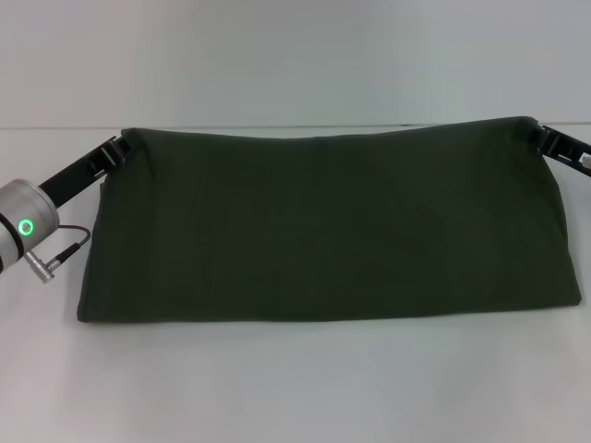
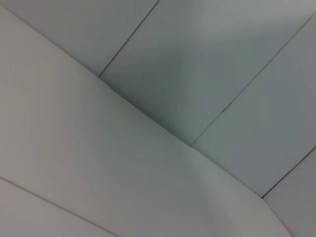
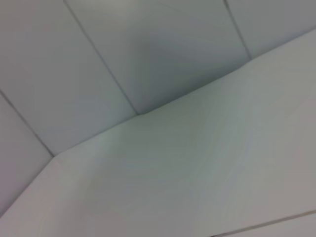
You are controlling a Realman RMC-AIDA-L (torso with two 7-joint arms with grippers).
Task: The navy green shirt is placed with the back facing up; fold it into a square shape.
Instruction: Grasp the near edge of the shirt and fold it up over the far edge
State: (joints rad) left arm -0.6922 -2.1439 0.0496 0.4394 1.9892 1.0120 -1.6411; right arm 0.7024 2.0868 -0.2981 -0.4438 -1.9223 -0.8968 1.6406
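Shirt [image 1: 323, 226] lies across the middle of the white table [image 1: 295, 388], already a wide folded band, plain side up.

Left gripper [image 1: 122, 145] is at the shirt's far left corner and the right gripper [image 1: 538, 136] at its far right corner. Each looks pinched on its corner, fingertips buried in the cloth; the jaws are nearly closed. That far edge looks lifted and stretched between them, while the near edge rests on the table. Wrist views show only white panels and seams, no cloth and no fingers.

Judgement: laying the far edge back down in place.

Risks:
- One corner slips, because the grip is only on the tip of several layers. The edge would drop on that side and the fold would skew.
- Grippers travel unevenly. The result would be a diagonal crease, a trapezoid rather than a square.
- Too much tension between the arms drags the near edge along the table and loses alignment.
- Inner layers shift or bunch, since only the outer layers may be held.

Writing: none readable. No lettering shows on the shirt. Only marking in sight is a green ring light [image 1: 26, 227] on the left arm's wrist.
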